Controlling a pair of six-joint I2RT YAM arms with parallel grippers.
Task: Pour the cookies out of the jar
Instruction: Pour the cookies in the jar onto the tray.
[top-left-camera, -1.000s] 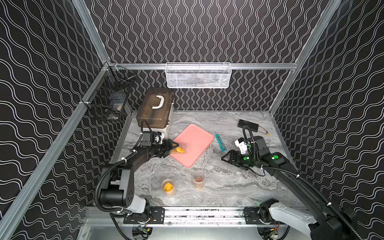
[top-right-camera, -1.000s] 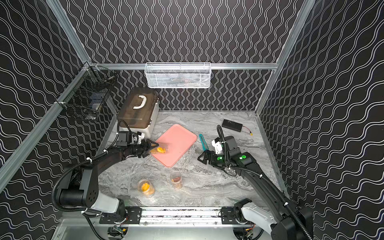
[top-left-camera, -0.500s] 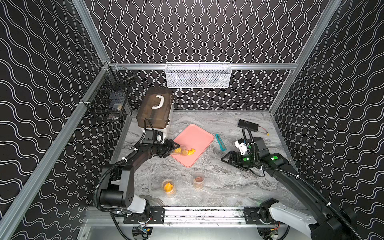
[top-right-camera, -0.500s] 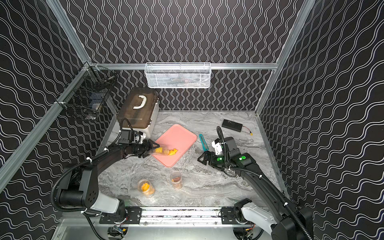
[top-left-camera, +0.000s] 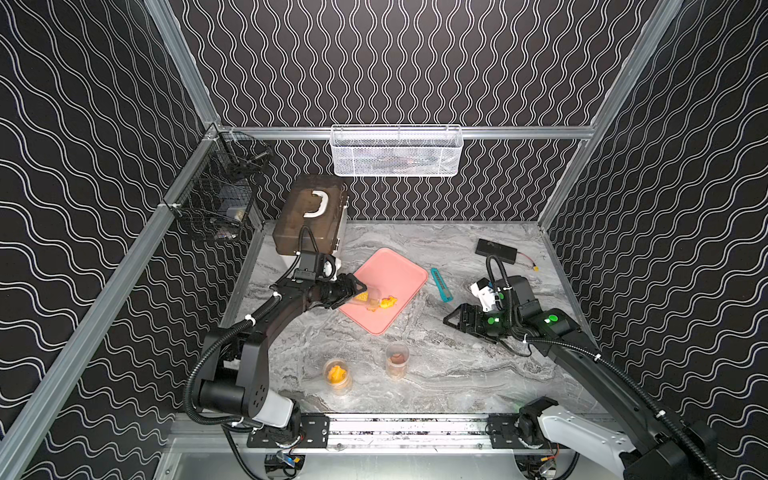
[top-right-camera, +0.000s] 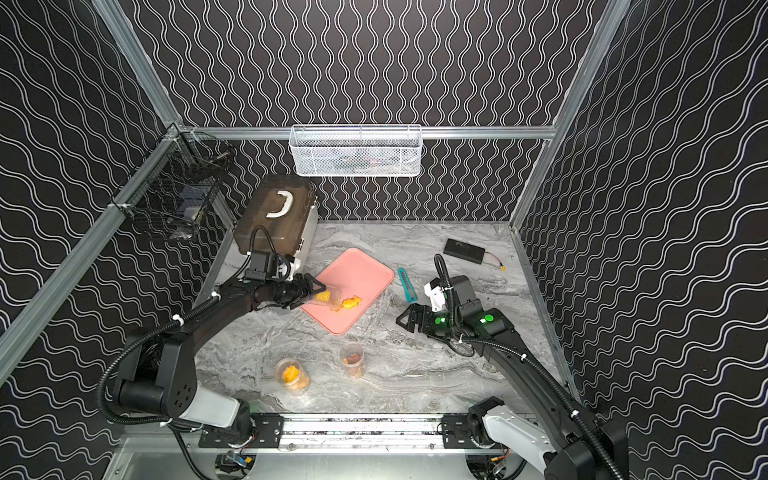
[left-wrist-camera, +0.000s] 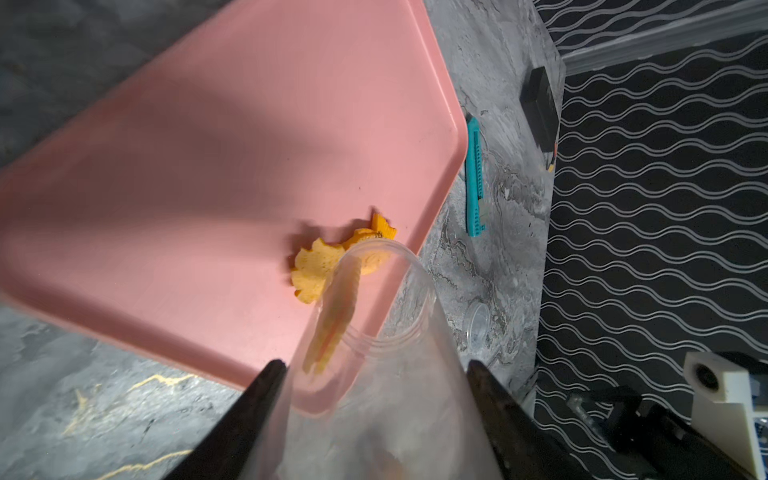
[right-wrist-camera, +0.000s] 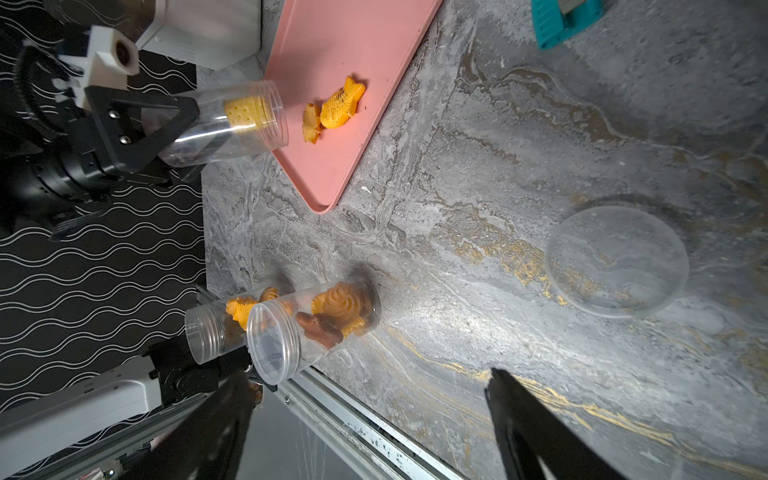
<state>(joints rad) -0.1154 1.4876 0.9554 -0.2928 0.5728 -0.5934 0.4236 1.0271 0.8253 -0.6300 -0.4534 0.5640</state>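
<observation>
Marble table (top-left-camera: 457, 374): left gripper (top-left-camera: 360, 295) holds jar (right-wrist-camera: 232, 124) (cookies (right-wrist-camera: 338, 108) spilled).

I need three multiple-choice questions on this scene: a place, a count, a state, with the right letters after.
1. Where do the cookies already out of the jar lie? A) on the pink tray B) on the marble C) in the white basket
2. How many other clear jars stand upright, not held? A) one B) two C) three
3. How is the right gripper? A) shut on a lid B) open and empty C) shut on a jar
1 A: they rest on the tray by the jar's mouth. 2 B: two stand off the tray. 3 B: its jaws stand apart, nothing between.
</observation>
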